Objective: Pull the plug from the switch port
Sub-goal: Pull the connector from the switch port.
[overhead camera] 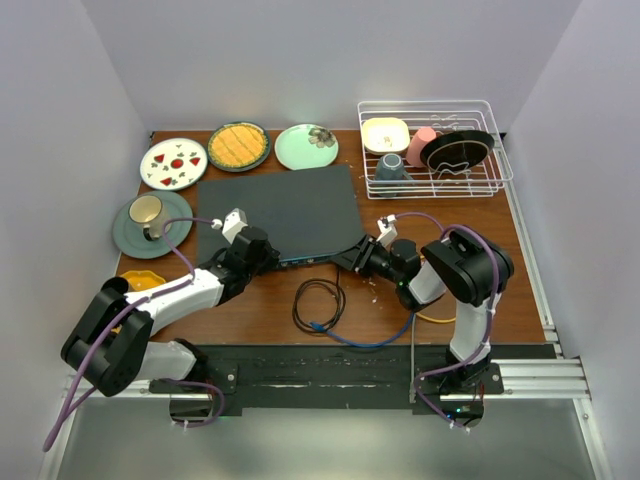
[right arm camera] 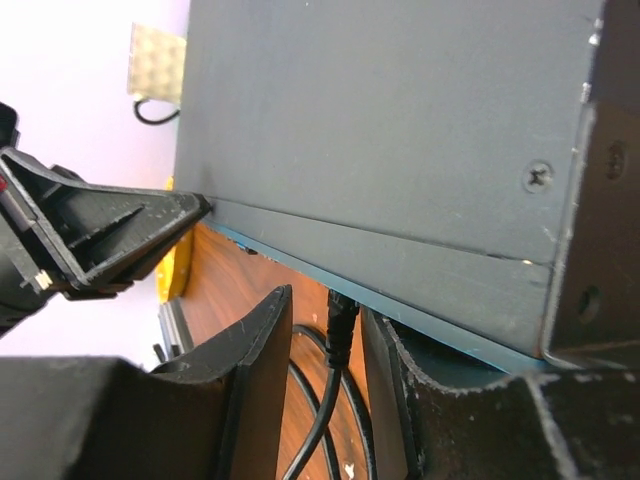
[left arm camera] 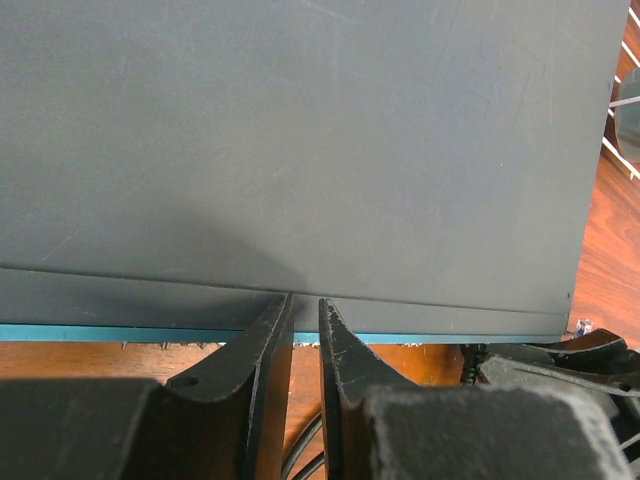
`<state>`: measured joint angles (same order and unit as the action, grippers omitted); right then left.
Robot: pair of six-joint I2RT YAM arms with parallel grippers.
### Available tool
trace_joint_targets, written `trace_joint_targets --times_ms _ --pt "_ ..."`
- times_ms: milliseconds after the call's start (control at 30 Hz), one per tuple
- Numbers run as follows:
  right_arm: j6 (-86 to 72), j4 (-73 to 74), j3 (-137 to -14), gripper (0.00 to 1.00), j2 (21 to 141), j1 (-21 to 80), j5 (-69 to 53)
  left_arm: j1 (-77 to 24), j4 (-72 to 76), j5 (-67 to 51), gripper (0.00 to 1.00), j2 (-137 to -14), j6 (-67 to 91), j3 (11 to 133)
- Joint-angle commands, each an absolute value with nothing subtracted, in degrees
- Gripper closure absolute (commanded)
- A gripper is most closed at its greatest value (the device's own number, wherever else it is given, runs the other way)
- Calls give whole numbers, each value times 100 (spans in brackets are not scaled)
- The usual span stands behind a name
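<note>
In the top view, the switch point(overhead camera: 280, 210) is seen lying flat on the bench point(overhead camera: 500, 290). Its blue front edge is met by both pincers, the left pincer point(overhead camera: 270, 256) left of the middle and the right pincer point(overhead camera: 347, 257) near the right corner. The coiled cable point(overhead camera: 318, 300) lies just behind and between them. Open bench is available behind the right pincer for a straight withdrawal, though the coil could be snagged there. In the left wrist view, the left pincer is shown almost closed with nothing gripped, its tips set against the front edge directly ahead. If too little pressure is applied there, the switch may be dragged along when the plug is pulled. In the right wrist view, the right pincer is shown open around the plug point(right arm camera: 341, 318), not yet clamped. The plug is seated in a port just ahead of the tips, nearer one finger than the other. The plug could be jammed by a slanted pull, and the cable strained if it alone is gripped.
</note>
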<state>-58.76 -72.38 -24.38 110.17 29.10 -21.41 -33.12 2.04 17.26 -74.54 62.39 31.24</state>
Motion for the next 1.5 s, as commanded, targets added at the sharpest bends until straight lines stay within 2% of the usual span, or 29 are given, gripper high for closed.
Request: trace_joint_targets --times_ms 0,833,967,1267,1467 --pt "-6336 -7900 -2461 63 11451 2716 -2039 -3305 -255 1617 79 -7515 6135 2936" --pt "-6767 -8577 -2241 79 11716 2654 -1881 -3296 -220 1556 80 -7532 6152 2944" --pt "-6864 -8675 -2232 83 11795 2654 -1872 -3305 -211 1547 80 -7532 6152 2927" --pt "-6820 -8745 -2153 98 11830 2654 -1881 -3305 -202 1538 80 -7523 6161 2927" --pt "-6838 -8894 -2057 100 11918 2663 -1898 -3305 -211 1529 80 -7532 6170 2936"
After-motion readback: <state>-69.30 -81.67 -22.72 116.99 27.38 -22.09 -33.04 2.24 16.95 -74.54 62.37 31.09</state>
